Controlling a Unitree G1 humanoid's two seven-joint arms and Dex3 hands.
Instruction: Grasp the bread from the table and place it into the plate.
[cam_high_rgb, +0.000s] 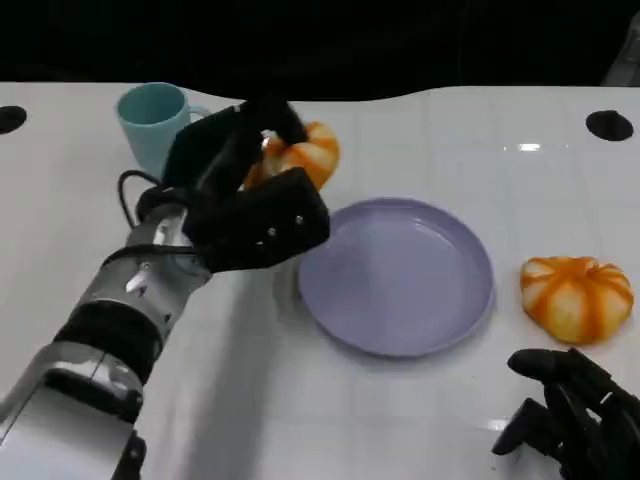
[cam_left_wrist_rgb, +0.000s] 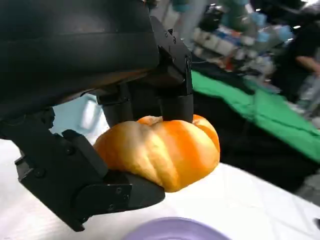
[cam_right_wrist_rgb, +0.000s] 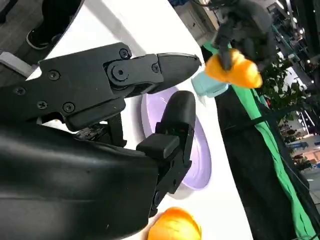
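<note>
Overhead, the robot's left hand (cam_high_rgb: 250, 205) grips an orange-and-white bread (cam_high_rgb: 300, 152) (pumpkin-shaped), its fingers (cam_left_wrist_rgb: 176, 102) closed over the top and underside, holding it above the white surface (cam_high_rgb: 300, 400) between a teal mug (cam_high_rgb: 150, 120) and a lilac plate (cam_high_rgb: 400, 275). A second bread (cam_high_rgb: 577, 295) lies on the surface just right of the plate. The right hand (cam_high_rgb: 570, 415) rests near it at the lower right, fingers apart and holding nothing.
</note>
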